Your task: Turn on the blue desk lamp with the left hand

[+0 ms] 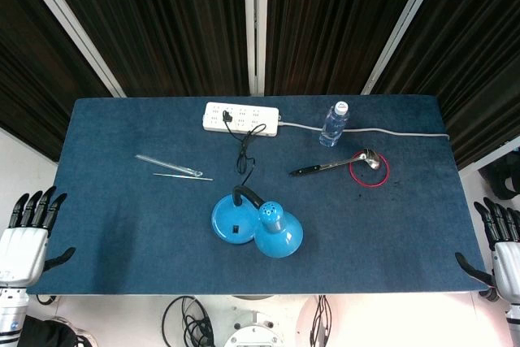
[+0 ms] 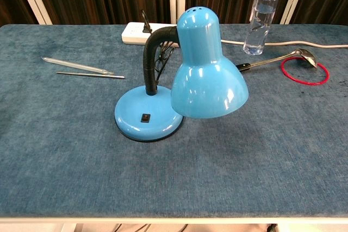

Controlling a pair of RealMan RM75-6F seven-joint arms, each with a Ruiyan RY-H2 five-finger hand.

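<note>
So nothing's begun: your left hand (image 1: 24,241) waits empty, fingers spread, off the table's left edge, the unlit blue desk lamp (image 2: 179,80) mid-table near the front edge, its switch (image 2: 145,117) unpressed.

We see a glossy blue lamp (image 2: 206,74), its shade smooth and enamel-like, throwing back highlights, on a matt black ribbed neck (image 2: 151,58). The table (image 2: 65,150) is covered in blue cloth with a soft, slightly napped look. The bottle (image 2: 260,20) is clear plastic; the ladle (image 2: 293,57) has a shiny metal bowl. The power strip (image 1: 241,117) looks like smooth white plastic.
</note>
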